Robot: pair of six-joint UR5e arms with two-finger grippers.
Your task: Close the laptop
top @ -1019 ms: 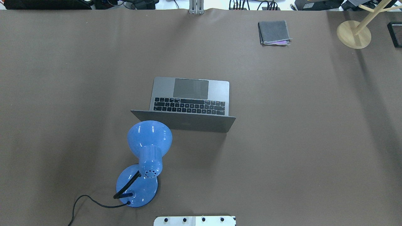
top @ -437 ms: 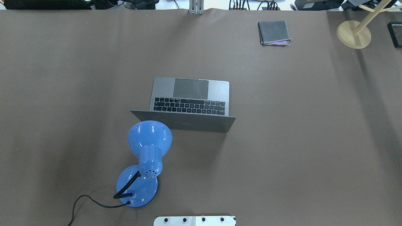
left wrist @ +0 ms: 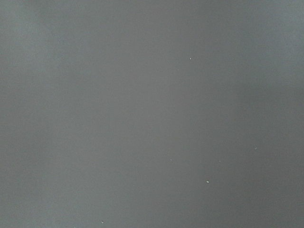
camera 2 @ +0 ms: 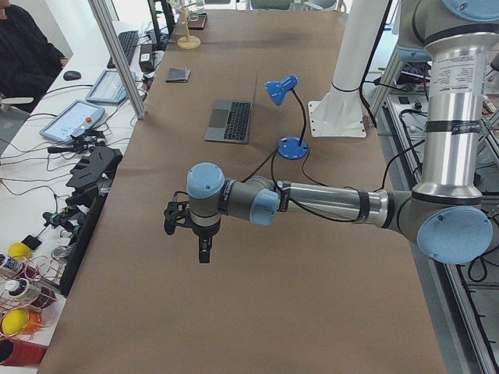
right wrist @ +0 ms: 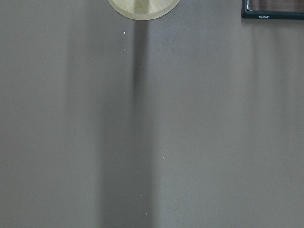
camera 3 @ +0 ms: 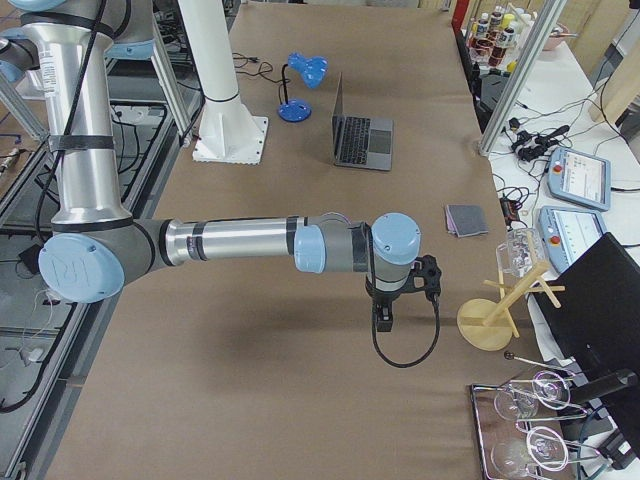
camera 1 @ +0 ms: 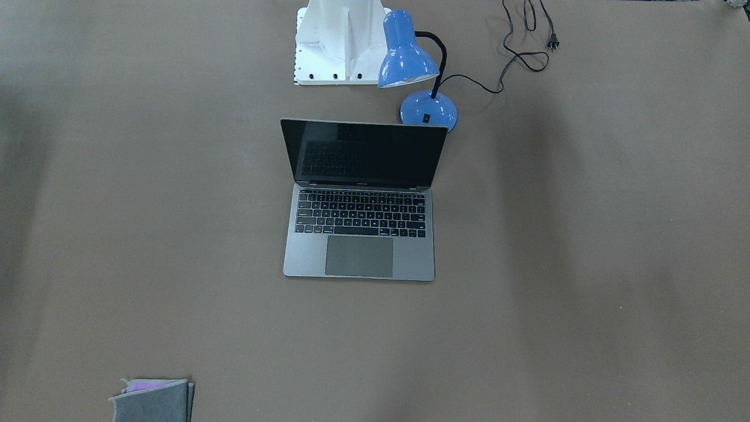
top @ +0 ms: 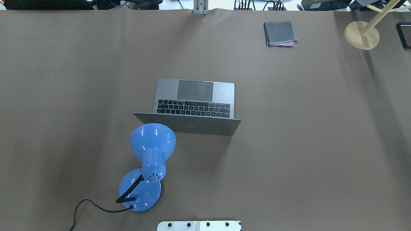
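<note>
Left gripper (camera 2: 203, 251) hangs over the bare table (top: 305, 144) at one end, and right gripper (camera 3: 384, 318) hangs over the other end near the wooden stand (camera 3: 487, 324). Spread or pressed together? I cannot tell. Laptop (top: 196, 96) sits open mid-table, screen raised, blue lamp (top: 153, 139) just beside its lid.

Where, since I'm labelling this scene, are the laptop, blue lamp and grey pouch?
laptop (camera 1: 358, 255): front-facing view, on its trackpad.
blue lamp (top: 153, 139): overhead view, on its shade.
grey pouch (top: 280, 32): overhead view, on its top face.
</note>
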